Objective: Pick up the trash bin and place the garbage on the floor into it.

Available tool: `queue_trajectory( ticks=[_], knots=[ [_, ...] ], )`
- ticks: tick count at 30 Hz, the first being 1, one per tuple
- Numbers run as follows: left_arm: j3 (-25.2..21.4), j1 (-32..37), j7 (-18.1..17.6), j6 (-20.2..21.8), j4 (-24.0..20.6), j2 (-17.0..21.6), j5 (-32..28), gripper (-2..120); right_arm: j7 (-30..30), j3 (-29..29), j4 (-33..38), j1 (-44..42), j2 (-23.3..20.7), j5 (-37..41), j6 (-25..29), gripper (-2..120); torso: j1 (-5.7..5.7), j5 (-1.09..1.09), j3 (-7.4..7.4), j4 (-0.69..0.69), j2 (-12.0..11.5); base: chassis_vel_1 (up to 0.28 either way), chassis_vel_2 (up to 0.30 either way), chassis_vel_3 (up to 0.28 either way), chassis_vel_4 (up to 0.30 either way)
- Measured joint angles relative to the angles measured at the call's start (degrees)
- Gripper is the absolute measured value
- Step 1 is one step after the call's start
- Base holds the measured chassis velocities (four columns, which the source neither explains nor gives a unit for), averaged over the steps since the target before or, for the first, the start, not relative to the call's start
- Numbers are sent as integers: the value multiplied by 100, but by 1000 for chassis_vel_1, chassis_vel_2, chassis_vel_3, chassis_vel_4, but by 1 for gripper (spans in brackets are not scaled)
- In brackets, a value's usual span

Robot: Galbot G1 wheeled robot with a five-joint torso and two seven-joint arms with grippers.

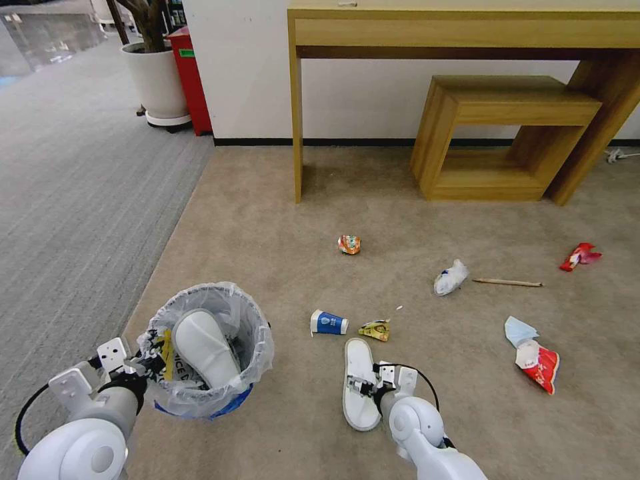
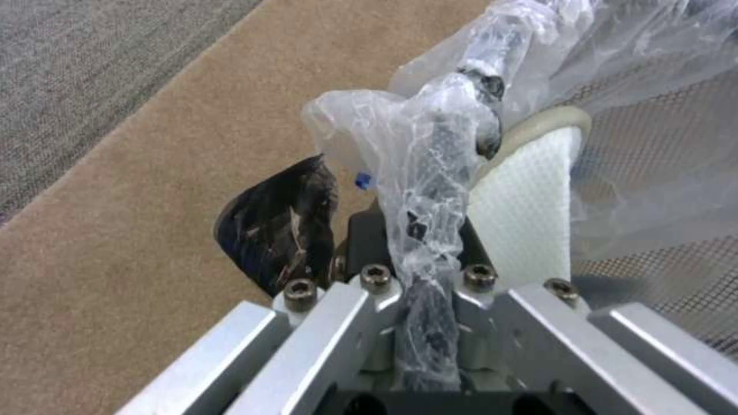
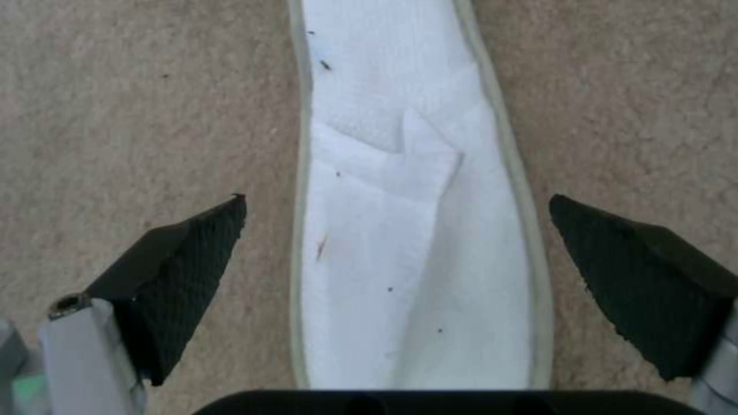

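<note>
Trash bin [image 1: 207,347] at 7 o'clock on floor [image 1: 280,220], rim pinched in left gripper [image 1: 148,365]; one slipper [image 1: 203,350] already inside. Right gripper [image 1: 365,387], jaws wide, straddles 2nd slipper [image 1: 359,383] at 6. Cup [image 1: 328,323], wrappers, tissue, stick still out. Right wrist cam shows pads [image 3: 184,271] either side, not touching.

head looks down; wrists close over slipper [image 3: 415,230], bin [image 2: 461,132]
</note>
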Motion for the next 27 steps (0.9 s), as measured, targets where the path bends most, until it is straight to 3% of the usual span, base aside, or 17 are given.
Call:
queue_trajectory(
  ticks=[10, 17, 19, 20, 27],
  knots=[
    [30, 7, 0, 0, -4, -3, 40, 0, -112, -37, -305, 204, 101, -35, 117, 100, 0, 0, 0, 0, 0, 0, 0, 0, 0],
    [40, 18, -1, 0, -15, -6, 46, 0, -159, -271, -665, 411, 176, -230, 148, 72, 0, 0, 0, 0, 0, 0, 0, 0, 0],
    [41, 18, -1, 0, -15, -6, 46, 0, -164, -277, -674, 416, 179, -238, 152, 72, 0, 0, 0, 1, 0, 0, 0, 0, 0],
    [48, 18, 0, 0, -6, -11, 51, 0, -207, -304, -708, 435, 194, -285, 181, 64, 0, 0, 0, 1, 0, 0, 0, 0, 0],
    [53, 5, 2, 0, 20, -11, 58, 0, -290, -328, -728, 440, 196, -371, 257, 40, 0, 0, 0, 0, 0, 0, 0, 0, 0]
  ],
)
